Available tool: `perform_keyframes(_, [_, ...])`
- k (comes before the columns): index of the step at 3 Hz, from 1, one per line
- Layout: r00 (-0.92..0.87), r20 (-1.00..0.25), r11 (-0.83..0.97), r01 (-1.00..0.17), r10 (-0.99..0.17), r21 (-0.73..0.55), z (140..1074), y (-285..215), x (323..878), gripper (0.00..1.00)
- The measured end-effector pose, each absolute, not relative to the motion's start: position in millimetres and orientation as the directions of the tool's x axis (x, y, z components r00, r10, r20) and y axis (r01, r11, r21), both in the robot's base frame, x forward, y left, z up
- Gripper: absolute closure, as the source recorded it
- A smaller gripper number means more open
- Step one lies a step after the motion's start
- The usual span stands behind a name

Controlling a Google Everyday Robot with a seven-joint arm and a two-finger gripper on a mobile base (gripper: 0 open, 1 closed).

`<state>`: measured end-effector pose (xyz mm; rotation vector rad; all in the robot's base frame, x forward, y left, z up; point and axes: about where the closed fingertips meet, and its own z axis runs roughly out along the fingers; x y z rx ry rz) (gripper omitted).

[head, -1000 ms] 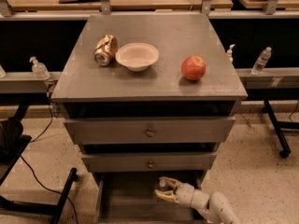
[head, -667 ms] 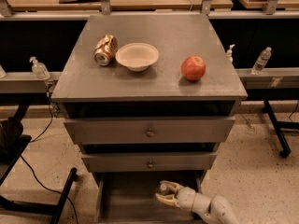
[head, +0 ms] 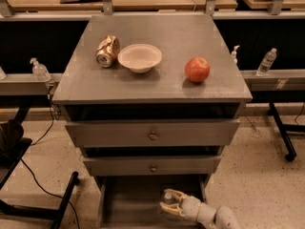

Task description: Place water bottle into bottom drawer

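Note:
The bottom drawer (head: pixel 128 202) is pulled open below the two higher grey drawers, and its grey tray shows at the bottom of the view. My gripper (head: pixel 170 202) reaches into it from the lower right. Its pale fingers (head: pixel 177 193) are opening around the water bottle (head: pixel 167 197), a clear bottle whose white cap shows between them. The bottle sits low inside the drawer's right part. Its lower body is hard to make out against the drawer floor.
On the cabinet top (head: pixel 157 87) stand a crushed can (head: pixel 107 51), a white bowl (head: pixel 139 57) and a red apple (head: pixel 197 69). The middle drawer (head: pixel 152 165) juts out above the bottom one. Pump bottles (head: pixel 40 70) and a small clear bottle (head: pixel 266 62) stand on side rails. Cables lie on the floor at left.
My gripper with the bottle has shifted slightly lower in the view, deeper into the bottom drawer. Nothing else moved.

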<state>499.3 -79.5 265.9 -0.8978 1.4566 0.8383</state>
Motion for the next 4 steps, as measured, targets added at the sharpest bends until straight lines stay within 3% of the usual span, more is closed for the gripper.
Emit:
perform_keyframes(1, [-0.038, -0.995, 0.443, -0.896, -0.093, -0.007, 257.2, -81.2, 498.0, 0.47])
perform_keyframes(3, [-0.047, -0.993, 0.433, -0.902, -0.108, -0.004, 252.9, -78.0, 497.1, 0.0])
perform_keyframes(4, [-0.047, -0.993, 0.433, -0.902, -0.108, -0.004, 252.9, -78.0, 497.1, 0.0])
